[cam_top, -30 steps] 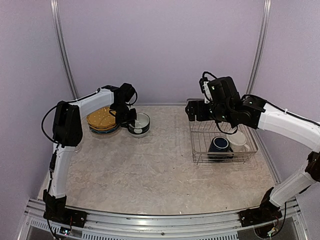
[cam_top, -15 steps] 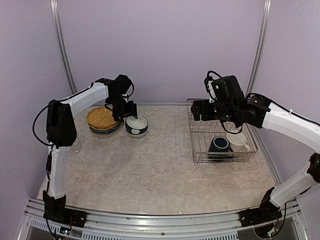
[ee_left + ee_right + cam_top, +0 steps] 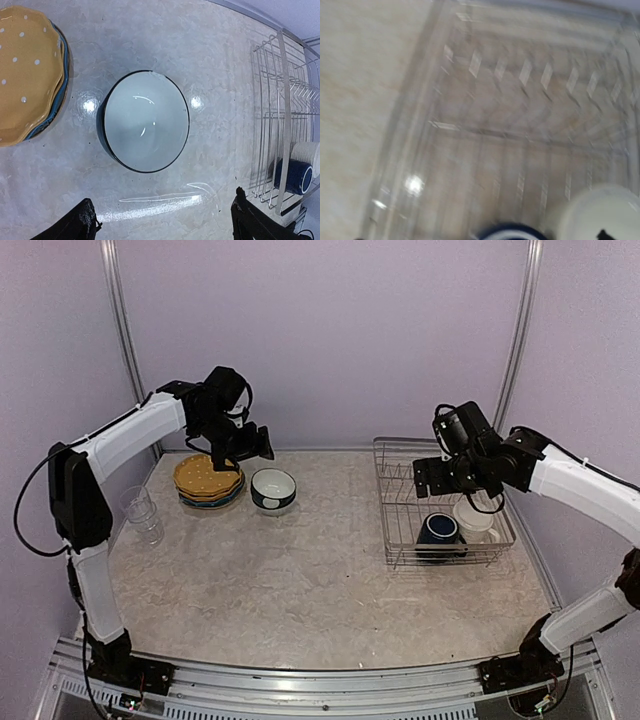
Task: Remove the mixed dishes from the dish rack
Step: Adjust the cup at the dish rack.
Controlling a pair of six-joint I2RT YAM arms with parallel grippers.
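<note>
While both mugs sit at the rack's [image 3: 384, 510] near end, the right claw [image 3: 430, 478] hovers over its middle, the navy mug [image 3: 438, 529] just nearward, the cream mug [image 3: 476, 520] beside that; this arm is far nearer. Its wrist view is blurred, but its claw is wide open. The left claw [image 3: 162, 222], spread wide and empty, hangs over the bowl [image 3: 145, 120] on the desk, well left of the rack.

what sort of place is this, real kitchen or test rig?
Most likely a lab test cell, not a kitchen: plain lilac walls on aluminium framing, left arm and right arm bolted at the near edge of the table, with only a dish rack, plates, mugs, glasses and a bowl as props.
</note>
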